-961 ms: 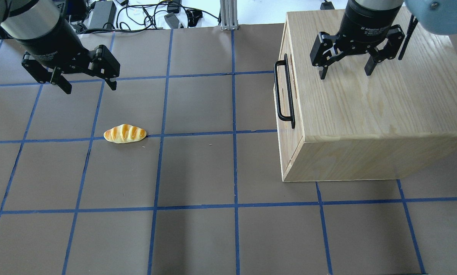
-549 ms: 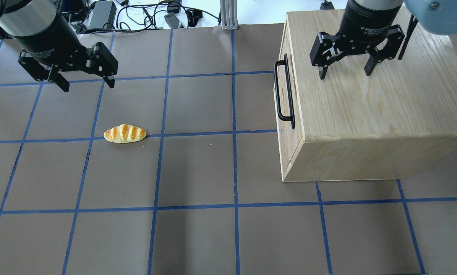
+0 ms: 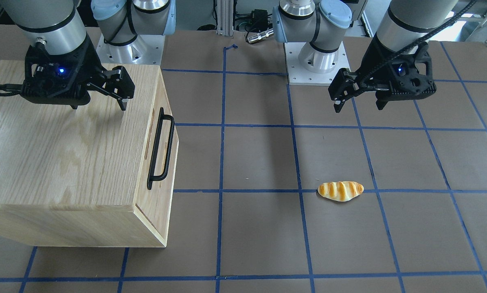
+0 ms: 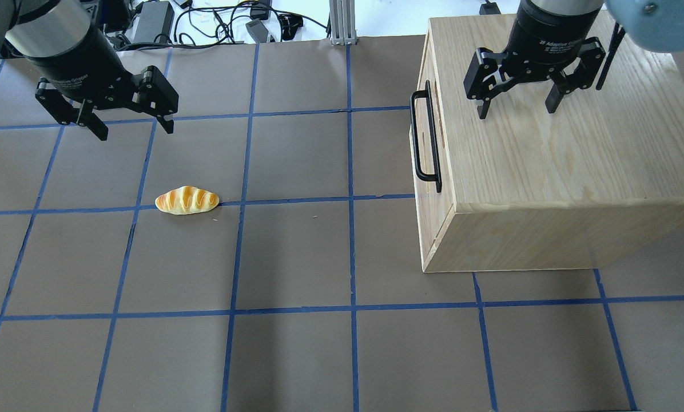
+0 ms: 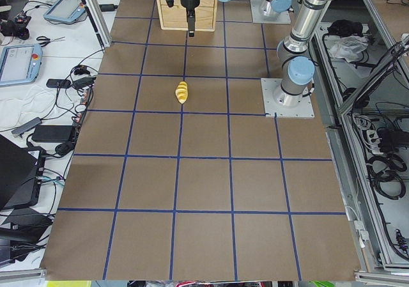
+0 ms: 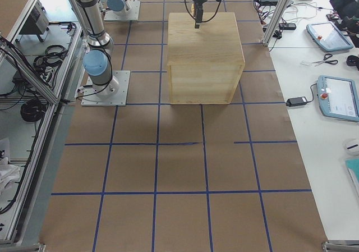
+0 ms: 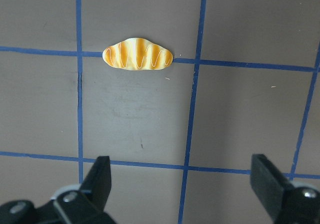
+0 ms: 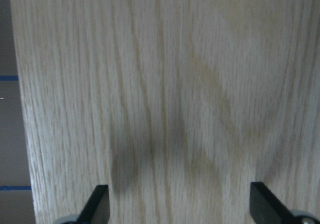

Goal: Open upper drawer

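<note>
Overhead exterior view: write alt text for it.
An open right hand hovers over a wooden cabinet whose drawer is shut. The open left hand hangs above the taped table, near a bread roll.

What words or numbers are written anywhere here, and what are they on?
"2F Adaptive": white print on the black body of the right end effector; what follows is unclear.
Similar white print on the left end effector: too blurred to read.
The wooden cabinet and bread roll: no writing.
</note>
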Robot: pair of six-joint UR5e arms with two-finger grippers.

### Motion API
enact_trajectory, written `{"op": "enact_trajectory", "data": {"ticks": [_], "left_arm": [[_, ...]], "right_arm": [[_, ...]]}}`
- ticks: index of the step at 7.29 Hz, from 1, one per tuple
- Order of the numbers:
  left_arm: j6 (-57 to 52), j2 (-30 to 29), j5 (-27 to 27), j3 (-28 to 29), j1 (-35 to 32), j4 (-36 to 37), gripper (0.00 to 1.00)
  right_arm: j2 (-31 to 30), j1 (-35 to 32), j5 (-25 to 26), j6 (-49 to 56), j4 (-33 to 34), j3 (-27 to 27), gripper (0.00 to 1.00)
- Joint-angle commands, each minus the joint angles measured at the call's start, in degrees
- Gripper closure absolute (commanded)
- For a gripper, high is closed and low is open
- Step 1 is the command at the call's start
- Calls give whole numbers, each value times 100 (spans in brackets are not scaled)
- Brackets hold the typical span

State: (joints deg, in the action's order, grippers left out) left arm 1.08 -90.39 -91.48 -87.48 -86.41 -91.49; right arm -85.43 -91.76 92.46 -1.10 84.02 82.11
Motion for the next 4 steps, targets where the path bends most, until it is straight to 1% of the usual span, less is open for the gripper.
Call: {"op": "enact_trajectory", "data": {"ticks": [1,2,3,4], "left_arm": [[180,-57,33,3,-244,418,0],[382,-153,164,11,-410,691,0],[715,-268,557,-6,-586,1042,0],[1336,-399,1057,-6,-762,1237,0]], "right_arm": [[0,9,0,-5,0,-2,0],[0,0,0,-5,0,-2,0],[0,0,0,4,0,7,0],[0,0,0,4,0,-2,0]]}}
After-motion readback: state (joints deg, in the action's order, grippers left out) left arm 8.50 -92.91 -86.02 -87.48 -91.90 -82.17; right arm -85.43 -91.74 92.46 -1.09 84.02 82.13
